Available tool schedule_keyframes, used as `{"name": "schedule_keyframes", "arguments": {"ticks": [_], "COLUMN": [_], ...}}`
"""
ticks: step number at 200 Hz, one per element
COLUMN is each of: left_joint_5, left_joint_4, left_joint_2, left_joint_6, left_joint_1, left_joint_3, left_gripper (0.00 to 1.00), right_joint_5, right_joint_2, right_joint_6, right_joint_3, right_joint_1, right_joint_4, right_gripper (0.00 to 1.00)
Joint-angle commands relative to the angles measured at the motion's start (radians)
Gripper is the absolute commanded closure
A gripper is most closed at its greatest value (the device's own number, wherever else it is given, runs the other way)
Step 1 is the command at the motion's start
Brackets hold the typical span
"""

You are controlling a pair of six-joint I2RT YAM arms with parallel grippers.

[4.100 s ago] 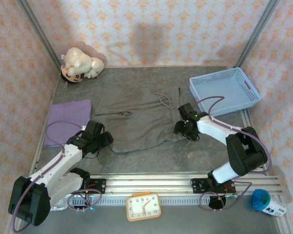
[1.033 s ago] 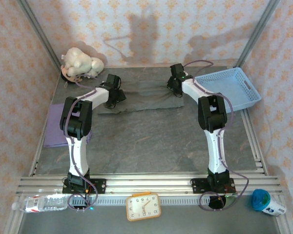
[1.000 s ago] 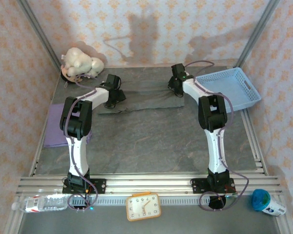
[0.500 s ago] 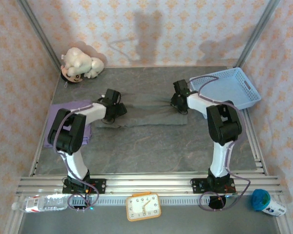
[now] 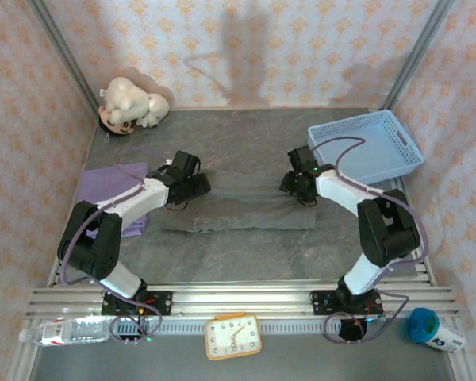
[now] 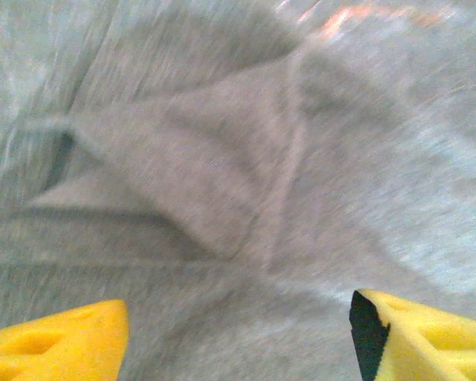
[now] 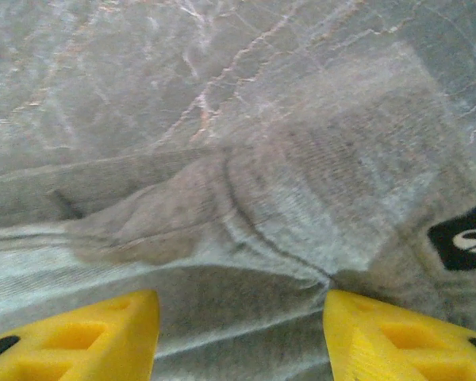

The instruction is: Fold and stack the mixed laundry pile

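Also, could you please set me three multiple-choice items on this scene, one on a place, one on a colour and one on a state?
1. Where on the table does the lilac shirt lie? A at its far right corner; B on its left side; C at its middle.
2. What colour is the lattice basket? A red; B white; C light blue.
3. How is the right gripper? A open above the grey shirt; B shut on the grey shirt; C shut on nothing.

Answers:
1 B: the overhead view shows it folded flat by the left edge.
2 C: its walls are plainly light blue.
3 A: the wrist view shows its jaws apart, with the cloth lying below them.
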Motion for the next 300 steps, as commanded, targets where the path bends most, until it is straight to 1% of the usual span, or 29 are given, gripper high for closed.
{"name": "schedule_keyframes", "arguments": {"ticks": [1, 13, 36, 59, 71, 88, 95, 101, 115, 136, 143, 151, 161, 175, 184, 187, 193, 200, 205, 206, 210, 213, 218, 230, 245, 268, 279, 290, 300], "left_joint_5": [-0.033, -0.024, -0.066, -0.104, -0.112, -0.142, -0.158, -0.170, -0.188, -0.195, -0.200, -0.211, -0.243, -0.299, -0.313, -0.313, -0.314, -0.315, -0.306, -0.305, -0.296, -0.292, -0.283, -0.254, -0.236, -0.212, -0.186, -0.159, -0.147], "left_joint_4": [-0.018, -0.001, -0.010, -0.010, 0.006, 0.039, 0.049, 0.060, 0.106, 0.151, 0.148, 0.148, 0.148, 0.143, 0.111, 0.094, 0.048, -0.011, -0.046, -0.053, -0.083, -0.105, -0.139, -0.189, -0.191, -0.159, -0.122, -0.098, -0.086], "left_joint_2": [-0.002, 0.012, 0.049, 0.091, 0.113, 0.140, 0.151, 0.161, 0.180, 0.204, 0.211, 0.216, 0.220, 0.250, 0.288, 0.303, 0.332, 0.390, 0.415, 0.421, 0.440, 0.452, 0.471, 0.489, 0.457, 0.348, 0.257, 0.198, 0.158], "left_joint_6": [0.080, 0.116, 0.158, 0.181, 0.174, 0.169, 0.137, 0.131, 0.123, 0.105, 0.098, 0.093, 0.091, 0.102, 0.118, 0.124, 0.136, 0.147, 0.157, 0.158, 0.193, 0.201, 0.215, 0.229, 0.221, 0.185, 0.169, 0.169, 0.127], "left_joint_1": [0.003, 0.003, 0.003, 0.003, 0.003, 0.003, 0.003, 0.003, 0.004, 0.023, 0.035, 0.051, 0.074, 0.112, 0.142, 0.150, 0.166, 0.178, 0.182, 0.182, 0.184, 0.184, 0.184, 0.180, 0.176, 0.163, 0.148, 0.122, 0.090], "left_joint_3": [0.038, 0.037, 0.044, 0.060, 0.068, 0.082, 0.091, 0.099, 0.110, 0.134, 0.150, 0.165, 0.184, 0.228, 0.281, 0.305, 0.355, 0.427, 0.470, 0.479, 0.512, 0.536, 0.570, 0.612, 0.587, 0.474, 0.401, 0.344, 0.301], "left_gripper": [0.28, 0.29, 0.30, 0.38, 0.43, 0.47, 0.50, 0.53, 0.64, 0.83, 0.87, 0.88, 0.94, 0.96, 0.94, 0.92, 0.84, 0.70, 0.55, 0.53, 0.43, 0.37, 0.33, 0.30, 0.29, 0.29, 0.30, 0.30, 0.30], "right_joint_5": [-0.034, -0.049, -0.070, -0.083, -0.081, -0.069, -0.062, -0.056, -0.045, -0.025, -0.015, -0.007, 0.007, 0.015, 0.012, 0.009, 0.005, -0.002, -0.009, -0.010, -0.016, -0.021, -0.025, -0.038, -0.054, -0.075, -0.075, -0.067, -0.055], "right_joint_2": [-0.046, -0.052, -0.051, -0.033, -0.025, -0.010, -0.003, 0.003, 0.017, 0.034, 0.038, 0.041, 0.045, 0.052, 0.058, 0.060, 0.065, 0.067, 0.067, 0.067, 0.065, 0.063, 0.060, 0.046, 0.021, -0.025, -0.043, -0.056, -0.066], "right_joint_6": [0.002, 0.015, 0.037, 0.047, 0.049, 0.050, 0.053, 0.057, 0.069, 0.085, 0.087, 0.089, 0.090, 0.092, 0.091, 0.091, 0.091, 0.090, 0.086, 0.086, 0.083, 0.083, 0.082, 0.072, 0.065, 0.049, 0.042, 0.038, 0.041], "right_joint_3": [0.027, 0.015, -0.008, -0.014, -0.014, -0.017, -0.020, -0.022, -0.031, -0.047, -0.052, -0.056, -0.062, -0.065, -0.064, -0.063, -0.062, -0.063, -0.063, -0.064, -0.065, -0.066, -0.068, -0.070, -0.068, -0.062, -0.055, -0.044, -0.034], "right_joint_1": [0.001, 0.003, 0.005, 0.010, 0.013, 0.014, 0.014, 0.014, 0.014, 0.014, 0.014, 0.014, 0.013, 0.013, 0.014, 0.014, 0.014, 0.014, 0.013, 0.014, 0.014, 0.013, 0.013, 0.013, 0.013, 0.013, 0.013, 0.013, 0.014], "right_joint_4": [-0.018, 0.001, 0.033, 0.044, 0.046, 0.047, 0.047, 0.044, 0.044, 0.045, 0.042, 0.039, 0.033, 0.032, 0.033, 0.034, 0.038, 0.042, 0.047, 0.048, 0.053, 0.056, 0.061, 0.069, 0.072, 0.066, 0.054, 0.034, 0.018], "right_gripper": [0.43, 0.43, 0.43, 0.43, 0.43, 0.43, 0.43, 0.43, 0.43, 0.43, 0.44, 0.44, 0.44, 0.44, 0.44, 0.44, 0.44, 0.44, 0.44, 0.44, 0.44, 0.44, 0.44, 0.43, 0.42, 0.40, 0.40, 0.40, 0.40]}}
